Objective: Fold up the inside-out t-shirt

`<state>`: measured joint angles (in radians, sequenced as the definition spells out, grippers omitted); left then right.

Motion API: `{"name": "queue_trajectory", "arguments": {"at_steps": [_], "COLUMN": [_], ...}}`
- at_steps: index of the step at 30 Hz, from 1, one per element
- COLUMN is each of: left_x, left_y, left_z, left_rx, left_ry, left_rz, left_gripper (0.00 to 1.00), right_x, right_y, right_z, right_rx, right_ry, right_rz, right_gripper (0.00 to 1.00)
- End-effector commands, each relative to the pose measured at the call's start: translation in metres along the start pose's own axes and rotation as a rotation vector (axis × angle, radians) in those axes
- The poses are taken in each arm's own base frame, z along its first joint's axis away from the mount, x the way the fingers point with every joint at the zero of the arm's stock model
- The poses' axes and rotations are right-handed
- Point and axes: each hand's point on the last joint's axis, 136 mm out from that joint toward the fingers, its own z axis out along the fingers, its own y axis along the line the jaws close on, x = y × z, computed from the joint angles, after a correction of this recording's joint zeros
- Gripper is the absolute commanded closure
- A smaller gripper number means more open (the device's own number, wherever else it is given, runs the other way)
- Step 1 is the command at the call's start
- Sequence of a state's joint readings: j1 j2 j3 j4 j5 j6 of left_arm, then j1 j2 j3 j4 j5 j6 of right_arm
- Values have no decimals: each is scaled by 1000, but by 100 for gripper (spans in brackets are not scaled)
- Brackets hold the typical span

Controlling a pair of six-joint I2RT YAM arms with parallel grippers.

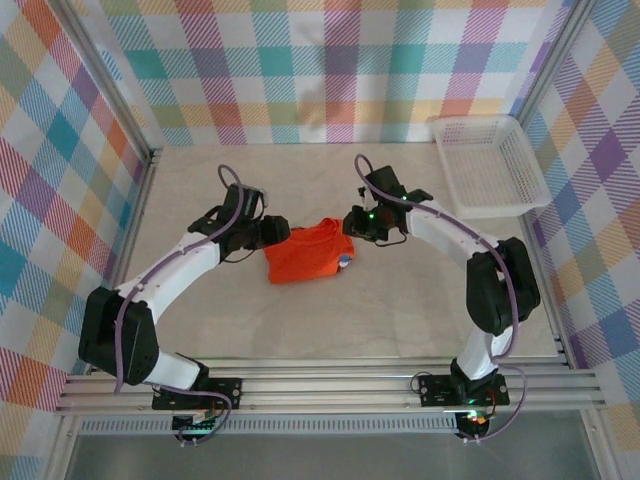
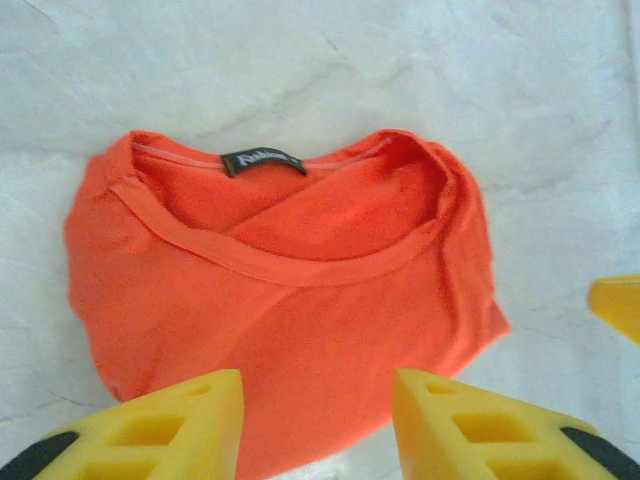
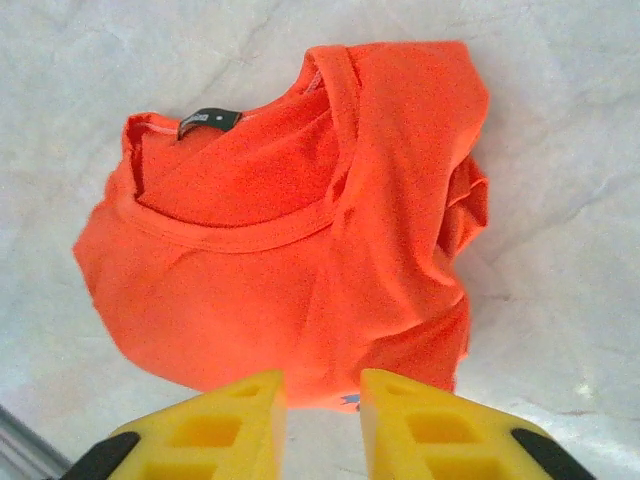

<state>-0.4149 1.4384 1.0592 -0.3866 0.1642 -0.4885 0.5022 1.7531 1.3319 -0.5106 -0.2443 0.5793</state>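
Mid-table: one t-shirt [image 1: 305,255] | far-right: one basket [image 1: 446,165] | left gripper [image 2: 318,400] spread | right gripper [image 3: 322,392] narrowly parted

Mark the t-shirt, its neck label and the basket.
t-shirt [image 1: 305,255], top view, middle of the orange fabric.
neck label [image 2: 262,161], left wrist view, centre of the dark tag inside the collar.
basket [image 1: 495,170], top view, bare mesh floor.
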Motion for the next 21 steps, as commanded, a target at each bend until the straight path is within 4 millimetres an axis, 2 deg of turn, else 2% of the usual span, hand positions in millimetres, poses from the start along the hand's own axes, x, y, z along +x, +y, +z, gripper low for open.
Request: {"name": "queue_trajectory", "arguments": {"at_steps": [1,3,5,7,9,11,13,16,19,21], "left_x": [10,11,21,38,56,69,74,66,45,34], "left_y": [-2,-6,5,28,59,84,92,80,56,38], "left_z": [23,48,72,93,106,111,111,106,93,76], "left_rx": [18,68,46,-32,-135,-206,-231,-193,-144,-132], "left_ry": [37,40,75,119,162,194,211,202,174,174], "left_rz": [-110,-179,-222,-250,-255,-246,-226,-199,-157,-125], "left_gripper": [59,60,62,65,66,66,67,66,65,60], "right_x": [9,10,15,28,45,64,75,75,57,43], "right_y": [13,13,4,-18,-42,-56,-59,-53,-32,-15], "right_z": [23,40,60,85,102,107,101,83,62,50], "right_rx": [-55,-57,-51,2,71,99,110,114,88,60], "right_ry": [43,57,71,111,164,207,209,182,150,122], "right_rz": [71,107,153,199,232,254,255,221,154,111], "right_gripper": [79,82,84,86,88,90,90,88,83,76]}}
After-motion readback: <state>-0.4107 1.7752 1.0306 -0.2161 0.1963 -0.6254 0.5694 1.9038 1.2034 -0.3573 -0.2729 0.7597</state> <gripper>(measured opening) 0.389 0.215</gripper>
